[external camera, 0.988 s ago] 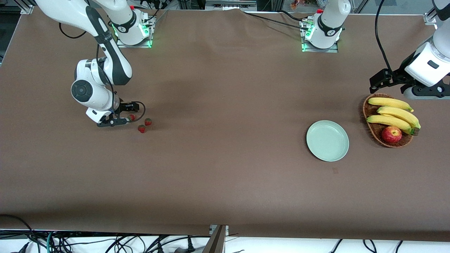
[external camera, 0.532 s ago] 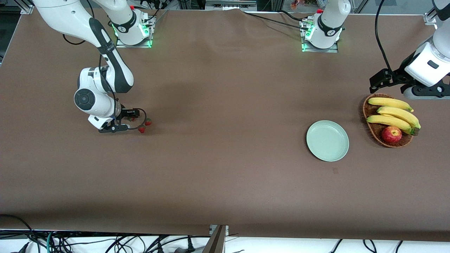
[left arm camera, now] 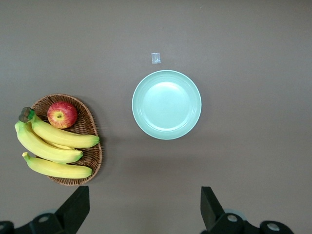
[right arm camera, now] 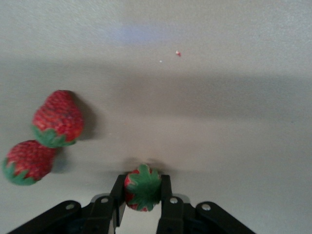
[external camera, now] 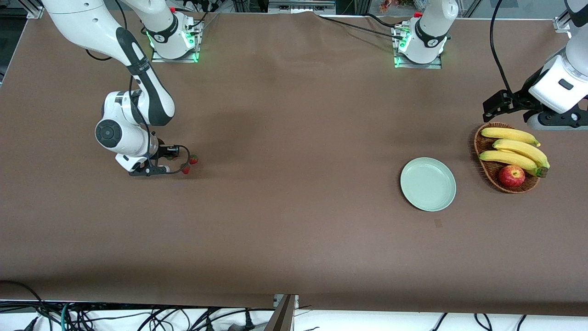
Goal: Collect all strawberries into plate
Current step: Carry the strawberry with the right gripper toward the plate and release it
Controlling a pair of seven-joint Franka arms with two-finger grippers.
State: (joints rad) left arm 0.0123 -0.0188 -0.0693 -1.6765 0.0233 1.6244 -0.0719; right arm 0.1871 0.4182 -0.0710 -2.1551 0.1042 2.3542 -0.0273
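Note:
My right gripper is shut on one strawberry, its green top facing the wrist camera, low over the table at the right arm's end. Two more strawberries lie close beside it on the cloth: one and another nearer the front camera. The pale mint-green plate lies toward the left arm's end with nothing in it. My left gripper is open and waits high over the table by the basket.
A brown wicker basket with four bananas and a red apple stands beside the plate at the left arm's end. A small pale mark lies on the brown cloth near the plate.
My right gripper, around one strawberry before, has shifted slightly toward the front camera and now covers that berry in the front view. The other two berries and the left arm have not moved.

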